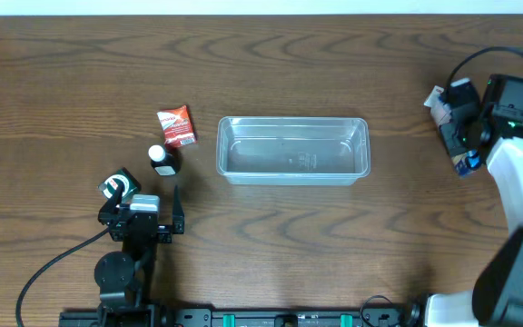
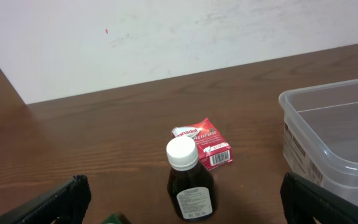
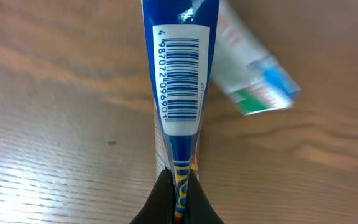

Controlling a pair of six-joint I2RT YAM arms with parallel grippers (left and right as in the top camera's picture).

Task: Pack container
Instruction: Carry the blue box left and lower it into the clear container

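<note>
container [image 1: 293, 121] lies at table centre, long side across. right gripper [image 3: 176, 198] pinched on blue barcoded packet [image 3: 179, 81], well apart from container, on its right. left gripper [image 1: 143, 207] spread wide, grips nothing, near bottle [image 1: 162, 160] and red packet [image 1: 176, 126].

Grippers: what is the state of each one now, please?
Left gripper: open, holding nothing.
Right gripper: closed on a blue packet.

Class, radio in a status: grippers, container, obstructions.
Left gripper open, empty. Right gripper shut on blue packet. Container empty; nothing blocking it.
</note>
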